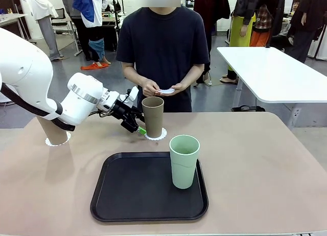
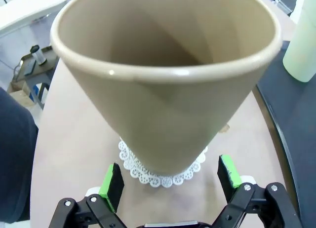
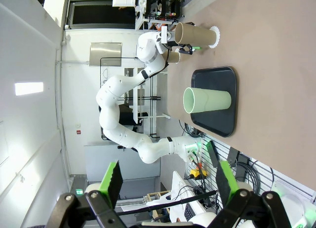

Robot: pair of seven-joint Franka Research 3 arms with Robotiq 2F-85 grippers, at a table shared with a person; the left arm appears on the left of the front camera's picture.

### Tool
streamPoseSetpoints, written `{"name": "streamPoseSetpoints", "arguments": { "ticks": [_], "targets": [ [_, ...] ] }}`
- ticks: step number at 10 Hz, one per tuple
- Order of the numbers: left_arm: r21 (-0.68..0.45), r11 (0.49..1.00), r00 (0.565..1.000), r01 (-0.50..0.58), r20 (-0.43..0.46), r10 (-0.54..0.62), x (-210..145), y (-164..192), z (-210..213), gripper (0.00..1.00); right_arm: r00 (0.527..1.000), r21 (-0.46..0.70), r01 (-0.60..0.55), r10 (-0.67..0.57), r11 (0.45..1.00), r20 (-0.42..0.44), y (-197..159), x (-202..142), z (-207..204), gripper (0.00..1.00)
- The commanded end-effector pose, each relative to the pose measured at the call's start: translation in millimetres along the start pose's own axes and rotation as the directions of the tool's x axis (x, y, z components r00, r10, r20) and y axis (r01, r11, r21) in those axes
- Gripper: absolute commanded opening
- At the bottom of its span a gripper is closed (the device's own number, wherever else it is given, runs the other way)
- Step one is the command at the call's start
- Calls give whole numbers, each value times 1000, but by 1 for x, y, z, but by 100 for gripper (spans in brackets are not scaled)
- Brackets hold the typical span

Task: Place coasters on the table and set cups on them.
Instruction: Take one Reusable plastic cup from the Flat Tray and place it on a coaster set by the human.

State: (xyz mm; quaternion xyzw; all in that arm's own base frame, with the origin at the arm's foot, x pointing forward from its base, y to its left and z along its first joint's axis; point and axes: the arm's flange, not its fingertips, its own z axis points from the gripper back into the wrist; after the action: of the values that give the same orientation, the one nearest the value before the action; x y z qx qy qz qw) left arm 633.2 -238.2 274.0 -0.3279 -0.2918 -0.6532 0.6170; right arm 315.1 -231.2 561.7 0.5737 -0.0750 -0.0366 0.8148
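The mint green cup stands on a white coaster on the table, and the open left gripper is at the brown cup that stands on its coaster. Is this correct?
Not quite. The mint green cup stands on the black tray, with no coaster under it, as the front view shows. The rest holds: the open left gripper is at the brown cup that stands on its coaster.

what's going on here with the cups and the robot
The left end effector is open right beside a tan cup that stands on a doily in the middle of the table. A second tan cup sits on another doily at the left. The green cup is on the black tray, and the person holds a third doily.
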Motion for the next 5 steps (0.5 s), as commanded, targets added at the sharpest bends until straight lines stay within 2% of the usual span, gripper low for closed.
{"name": "streamPoseSetpoints", "arguments": {
  "ticks": [1,3,4,5],
  "targets": [
    [35,999,991,-28,-128,33,12,-21,18,100,1000,4,-12,12,1000,5,-1,0,-1,100],
    [66,997,952,-44,-301,62,36,-51,54,100,1000,4,-12,12,1000,5,-1,0,-1,100],
    [0,998,938,-70,-341,65,54,-82,72,100,1000,4,-12,12,1000,5,-1,0,-1,100],
    [-8,990,923,-140,-364,127,76,-112,88,100,1000,4,-12,12,1000,5,-1,0,-1,100]
  ]
}}
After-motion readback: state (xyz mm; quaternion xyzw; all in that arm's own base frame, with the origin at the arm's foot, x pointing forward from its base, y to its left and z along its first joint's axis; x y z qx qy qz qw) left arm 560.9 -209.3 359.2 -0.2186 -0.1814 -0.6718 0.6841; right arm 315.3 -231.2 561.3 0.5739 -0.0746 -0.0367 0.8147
